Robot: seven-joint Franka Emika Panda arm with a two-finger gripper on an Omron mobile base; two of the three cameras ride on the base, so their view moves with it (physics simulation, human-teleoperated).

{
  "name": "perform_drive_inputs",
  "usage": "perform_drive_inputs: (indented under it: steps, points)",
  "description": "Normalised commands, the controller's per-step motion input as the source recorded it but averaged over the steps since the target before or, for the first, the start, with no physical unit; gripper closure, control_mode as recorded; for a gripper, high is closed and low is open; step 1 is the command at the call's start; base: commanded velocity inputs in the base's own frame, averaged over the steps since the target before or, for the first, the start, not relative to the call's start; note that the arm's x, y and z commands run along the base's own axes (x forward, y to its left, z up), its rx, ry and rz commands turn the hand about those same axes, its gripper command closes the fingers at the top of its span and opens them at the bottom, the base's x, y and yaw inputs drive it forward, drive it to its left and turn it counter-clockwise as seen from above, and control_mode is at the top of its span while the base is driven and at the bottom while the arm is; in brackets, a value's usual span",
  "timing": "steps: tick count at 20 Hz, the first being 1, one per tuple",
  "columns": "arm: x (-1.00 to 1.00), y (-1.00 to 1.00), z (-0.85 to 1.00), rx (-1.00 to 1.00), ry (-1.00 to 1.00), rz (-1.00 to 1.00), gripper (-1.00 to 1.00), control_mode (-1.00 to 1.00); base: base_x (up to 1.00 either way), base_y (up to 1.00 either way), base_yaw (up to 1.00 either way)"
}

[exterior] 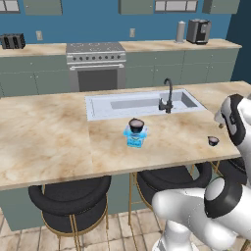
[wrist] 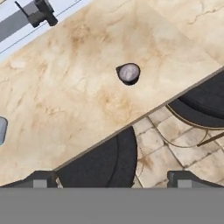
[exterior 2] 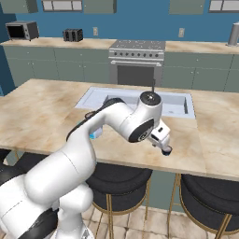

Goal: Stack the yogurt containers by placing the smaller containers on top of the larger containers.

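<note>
Broadly, reading the left base view from its left: the squat light-blue tub [exterior: 135,138] stands upright mid-table, just in front of the sink [exterior: 142,104] and its dark faucet [exterior: 167,96]. A dark round thing with a pale top [exterior: 136,123] already sits on the tub (another cup, by the look). Well apart to the right, near the front edge of the table [exterior: 44,142], stands the small dark cup [exterior: 213,141], upright and alone.

In the hand view the pincer [wrist: 113,180] is spread wide and holds nothing. Its tips hang over a black stool [wrist: 105,162] just off the table edge, and the cup [wrist: 128,73] lies ahead of them, a little right of their midline. Being round, it offers no long axis to line up with.

I judge that the coming move is a reach forward and down over the cup. Bare table surrounds it, so nothing stands in the way. The carry back left to the tub looks equally open, though the tub's top seems taken.
</note>
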Motion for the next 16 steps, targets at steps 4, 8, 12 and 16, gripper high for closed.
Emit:
perform_drive_inputs:
  steps: [4, 8, 12, 16]
  points:
    - [0.00, -0.01, -0.46, -0.13, 0.01, 0.03, -1.00, -1.00, 0.00, 0.00, 0.00]
    - [0.00, 0.00, -0.42, -0.14, 0.00, 0.00, -1.00, -1.00, 0.00, 0.00, 0.00]
    - [0.00, 0.00, -0.27, -0.09, 0.00, 0.01, -1.00, -1.00, 0.00, 0.00, 0.00]
    - [0.00, 0.00, -0.21, -0.07, 0.00, 0.04, -1.00, -1.00, 0.00, 0.00, 0.00]
